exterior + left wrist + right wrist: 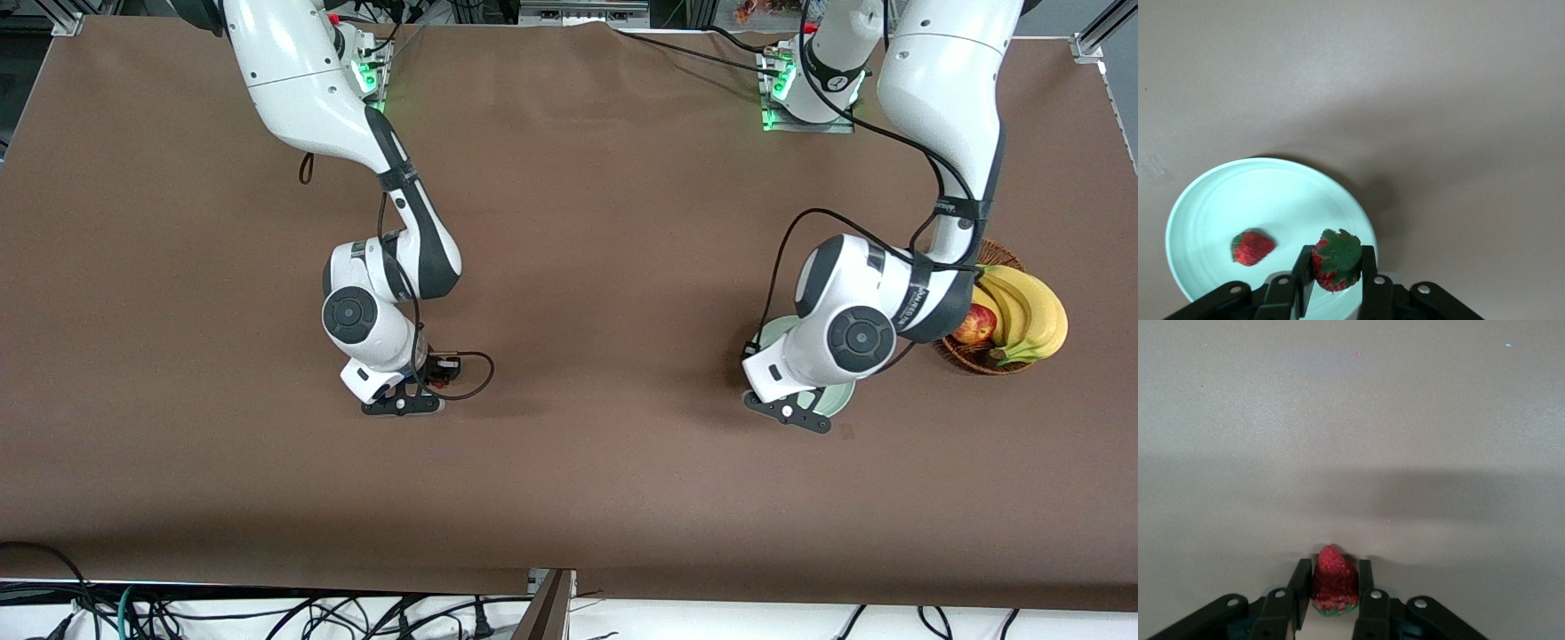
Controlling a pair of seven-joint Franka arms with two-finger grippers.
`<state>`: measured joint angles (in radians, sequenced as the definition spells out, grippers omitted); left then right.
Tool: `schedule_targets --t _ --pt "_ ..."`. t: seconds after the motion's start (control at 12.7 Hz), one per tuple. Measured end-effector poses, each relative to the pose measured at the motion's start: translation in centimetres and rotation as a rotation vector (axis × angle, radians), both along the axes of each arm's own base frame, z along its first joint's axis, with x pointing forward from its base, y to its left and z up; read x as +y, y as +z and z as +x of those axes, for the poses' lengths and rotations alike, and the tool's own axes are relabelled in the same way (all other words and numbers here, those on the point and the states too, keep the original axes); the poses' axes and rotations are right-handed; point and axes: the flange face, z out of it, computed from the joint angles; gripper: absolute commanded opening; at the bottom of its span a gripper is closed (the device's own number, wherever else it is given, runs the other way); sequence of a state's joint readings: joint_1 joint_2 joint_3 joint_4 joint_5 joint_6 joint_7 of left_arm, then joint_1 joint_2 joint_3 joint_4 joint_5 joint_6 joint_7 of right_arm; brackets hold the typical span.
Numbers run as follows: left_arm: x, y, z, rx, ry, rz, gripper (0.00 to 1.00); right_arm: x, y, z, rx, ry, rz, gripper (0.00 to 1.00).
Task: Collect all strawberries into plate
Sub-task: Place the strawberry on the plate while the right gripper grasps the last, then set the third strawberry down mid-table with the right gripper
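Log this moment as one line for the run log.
left claw: shut on strawberry over plate | one berry on plate | right claw: shut on third strawberry, over table

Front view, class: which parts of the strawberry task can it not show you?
- Plate: mostly hidden under the left arm.
- Strawberry lying in the plate: covered by that arm.
- Strawberry held by the left gripper: hidden by the wrist; only the left wrist view shows it.
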<state>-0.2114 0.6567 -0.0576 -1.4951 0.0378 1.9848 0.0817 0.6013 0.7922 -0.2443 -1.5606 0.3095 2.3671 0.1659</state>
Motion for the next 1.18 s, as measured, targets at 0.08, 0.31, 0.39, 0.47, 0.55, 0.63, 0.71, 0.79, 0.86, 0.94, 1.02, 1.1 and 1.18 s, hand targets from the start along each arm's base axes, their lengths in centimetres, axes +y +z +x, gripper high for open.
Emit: schedule_targets --t 0.08,0.31,0.39,0.47,0.55,0.63,0.71,0.79,0.86,0.94,1.02,1.1,1.18 --pt "0.9 -0.5 0.1 0.009 -0.018 -0.003 0.20 0.0 0.0 0.0 0.001 -0.013 0.005 0.18" --pt "1.7 -2.3 0.1 0.035 -0.043 -0.007 1.00 2.9 1.2 -0.3 0.002 -0.097 0.071 0.18" --pt "1.6 -2.5 0.0 0.037 -0.045 -0.008 1.00 4.9 2.0 -0.6 0.001 -0.145 0.098 0.18" --pt "1.5 -2.5 0.0 0.037 -0.046 -0.008 1.00 7.1 2.7 -1.1 0.008 -0.198 0.129 0.18" --pt "1.5 -2.5 0.1 0.036 -0.046 -0.009 1.00 9.3 3.4 -1.7 0.022 -0.255 0.165 0.18" --pt "1.5 -2.4 0.1 0.035 -0.045 -0.009 1.00 11.6 4.0 -2.5 0.044 -0.325 0.203 0.19" --pt "1.5 -2.4 0.1 0.034 -0.045 -0.009 1.00 13.9 4.7 -3.2 0.066 -0.397 0.242 0.19" --pt "1.5 -2.3 0.2 0.031 -0.045 -0.010 1.00 16.3 5.2 -3.8 0.084 -0.467 0.284 0.20" --pt "1.5 -2.0 0.3 0.025 -0.044 -0.012 1.00 18.7 5.4 -4.4 0.091 -0.537 0.333 0.21" --pt "1.4 -1.5 0.5 0.016 -0.038 -0.023 1.00 21.0 5.2 -5.0 0.081 -0.604 0.385 0.24" --pt "1.2 -0.7 0.8 0.006 -0.021 -0.049 1.00 23.2 4.3 -6.0 0.061 -0.661 0.434 0.26" --pt "1.2 0.2 1.0 0.001 0.006 -0.085 1.00 25.3 2.8 -7.4 0.041 -0.699 0.472 0.29" --pt "1.4 1.0 1.2 0.004 0.043 -0.130 1.00 27.0 1.0 -9.0 0.022 -0.718 0.503 0.38"
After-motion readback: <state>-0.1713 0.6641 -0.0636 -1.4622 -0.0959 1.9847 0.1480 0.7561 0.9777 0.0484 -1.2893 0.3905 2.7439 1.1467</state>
